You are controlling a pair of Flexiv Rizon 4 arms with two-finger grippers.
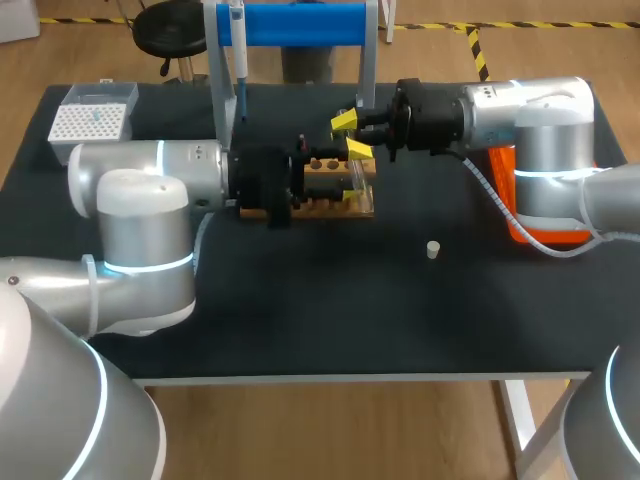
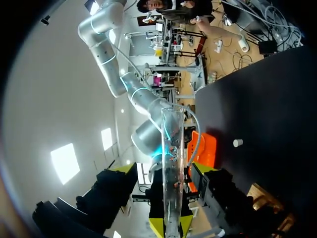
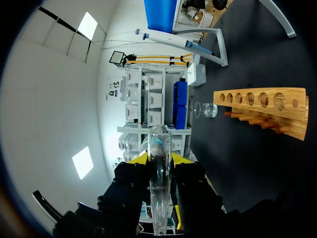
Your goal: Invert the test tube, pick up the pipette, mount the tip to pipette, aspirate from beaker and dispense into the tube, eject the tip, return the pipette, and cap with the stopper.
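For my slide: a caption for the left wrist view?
Right tool grips the tube; left tool open around it.

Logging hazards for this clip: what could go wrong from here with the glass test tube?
The clear glass test tube is pinched between the right gripper's fingers, with the left gripper close by; a mistimed handover might drop or crack it. Both are close to the wooden tube rack, so turning the tube could knock it.
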